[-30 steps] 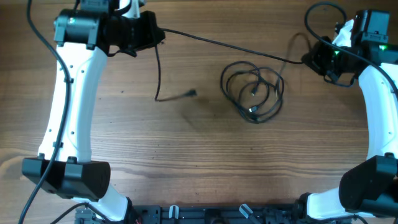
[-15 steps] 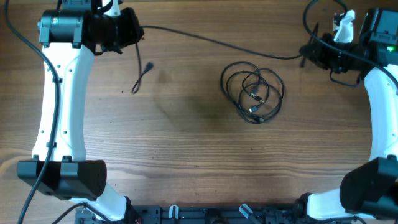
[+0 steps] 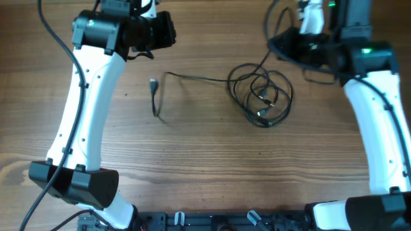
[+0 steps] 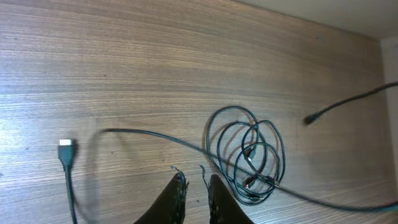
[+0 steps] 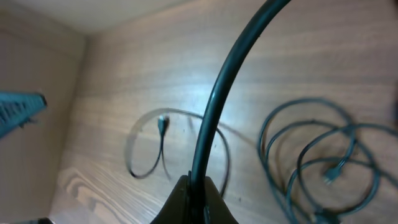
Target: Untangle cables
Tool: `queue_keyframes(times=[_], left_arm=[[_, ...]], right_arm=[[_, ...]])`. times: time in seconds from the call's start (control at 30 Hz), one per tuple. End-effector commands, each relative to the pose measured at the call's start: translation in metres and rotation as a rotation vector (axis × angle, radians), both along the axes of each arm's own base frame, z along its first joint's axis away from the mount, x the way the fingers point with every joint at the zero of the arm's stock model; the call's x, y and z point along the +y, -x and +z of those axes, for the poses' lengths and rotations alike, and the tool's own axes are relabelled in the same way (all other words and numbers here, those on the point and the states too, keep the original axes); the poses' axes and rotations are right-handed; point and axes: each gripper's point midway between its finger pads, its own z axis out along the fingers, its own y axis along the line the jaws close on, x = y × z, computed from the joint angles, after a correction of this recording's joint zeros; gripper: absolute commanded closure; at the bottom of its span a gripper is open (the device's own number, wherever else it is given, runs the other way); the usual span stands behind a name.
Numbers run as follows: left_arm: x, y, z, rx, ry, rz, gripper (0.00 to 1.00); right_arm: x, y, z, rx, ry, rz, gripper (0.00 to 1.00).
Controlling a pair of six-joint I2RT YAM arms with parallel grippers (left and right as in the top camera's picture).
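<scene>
A: Left gripper [image 4: 190, 179], state of the fingers?

B: Parted by a narrow gap; nothing between them; they hang above the wood table [image 3: 205, 167], clear of any wire.

A: Right gripper [image 5: 189, 188]?

B: Fingers pressed together, pinching the loose cable [image 5: 214, 106]; that strand rises straight out of the pinch and fills the middle of the right wrist view, so its far run there is blurred.

A: Where does the strand go from there?

B: Overhead, it drops from the right gripper onto the coil [image 3: 260, 96], crosses it, then runs left along the tabletop; it bends down into a small hook, and ends at a metal-tipped plug [image 3: 153, 82] lying flat on the wood, near the left arm [image 3: 87, 109].

A: And the rest of the cables?

B: Coil sits right of centre on the table, several overlapping loops, small plugs tucked inside the rings; cannot tell how many strands make it up; in the left wrist view the loose cable passes over its lower left edge.

A: Second end?

B: A small dark plug [image 4: 309, 119] shows right of the coil; whether it touches the table, cannot tell.
</scene>
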Motion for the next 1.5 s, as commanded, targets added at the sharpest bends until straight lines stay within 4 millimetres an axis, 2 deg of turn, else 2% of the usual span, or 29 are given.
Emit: queue_keyframes(times=[0.0,0.1,0.17,0.3,0.4,0.5,0.6,0.73,0.87,1.07,1.2,1.27,1.47], left_arm=[[0.030,-0.005,0.012,-0.043,-0.060,0.108,0.85],[0.066,-0.007,0.006,-0.018,-0.124,0.246,0.82],[0.080,-0.007,0.004,-0.002,-0.136,0.281,0.80],[0.097,-0.004,0.000,0.025,-0.141,0.319,0.79],[0.101,-0.002,-0.002,0.036,-0.145,0.326,0.78],[0.101,-0.001,-0.002,0.041,-0.146,0.325,0.77],[0.101,-0.001,-0.002,0.040,-0.146,0.326,0.75],[0.101,-0.001,-0.002,0.038,-0.145,0.325,0.74],[0.101,-0.001,-0.002,0.039,-0.145,0.325,0.73],[0.101,0.001,-0.003,0.050,-0.148,0.325,0.73],[0.101,0.001,-0.003,0.049,-0.148,0.325,0.73],[0.101,0.001,-0.003,0.049,-0.148,0.325,0.73],[0.101,0.000,-0.003,0.046,-0.147,0.325,0.75]], right_arm=[[-0.003,-0.010,-0.016,0.049,0.084,-0.137,0.96],[0.001,-0.018,-0.031,0.075,0.089,-0.133,0.96],[0.008,-0.020,-0.046,0.111,0.089,-0.106,0.96],[0.039,-0.016,-0.080,0.192,0.105,-0.020,0.96],[0.061,-0.008,-0.099,0.226,0.136,0.042,0.95],[0.070,0.000,-0.112,0.258,0.172,0.064,0.68],[0.076,0.003,-0.121,0.276,0.188,0.077,0.48],[0.085,0.003,-0.125,0.271,0.190,0.096,0.45],[0.104,-0.001,-0.134,0.229,0.197,0.152,0.42],[0.120,0.003,-0.171,0.294,0.224,0.186,0.41],[0.130,0.005,-0.189,0.309,0.237,0.212,0.41],[0.140,0.004,-0.188,0.283,0.223,0.236,0.42],[0.183,-0.007,-0.169,0.164,0.117,0.271,0.46]])
